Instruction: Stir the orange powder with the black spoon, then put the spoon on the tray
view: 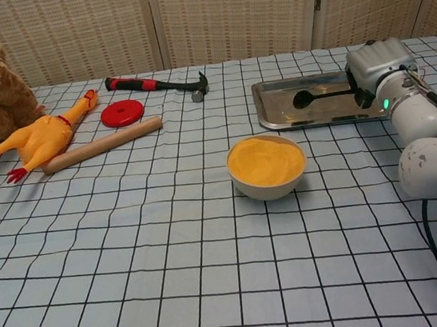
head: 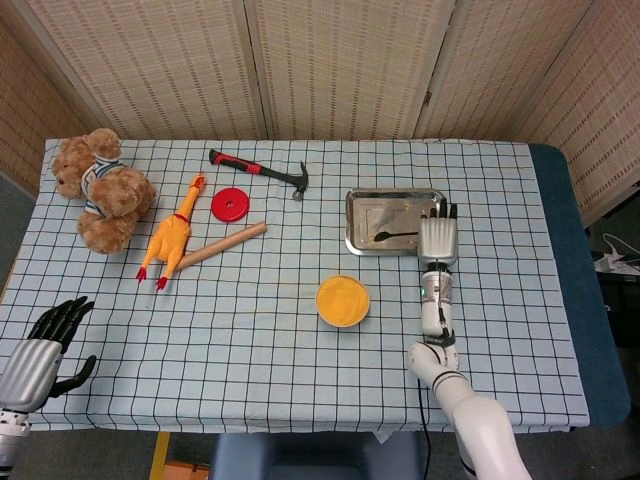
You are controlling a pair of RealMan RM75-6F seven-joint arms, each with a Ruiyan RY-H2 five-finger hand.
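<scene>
We see the right hand [view: 375, 70] low at the tray [head: 365, 205], at the 3 o'clock end of it, knuckles up and fingers pointing toward 12. The black spoon [view: 318, 96] is held just above the tray, its bowl toward 9 o'clock and its handle running under the hand. From the chest view the handle vanishes beneath the palm. In the head view the fingertips [head: 440, 212] sit side by side over the tray's right rim.

The bowl of orange powder [head: 343, 301] stands on the counter [head: 270, 330] at 7 o'clock of the tray, well apart from the hand.

Far off at the counter's 7 o'clock corner, we have the left hand [head: 40, 355], fingers spread, holding nothing.

Toward 10 o'clock lie the hammer [head: 260, 170], red disc [head: 229, 205], wooden rolling pin [head: 222, 244], rubber chicken [head: 170, 236] and teddy bear [head: 98, 190].
</scene>
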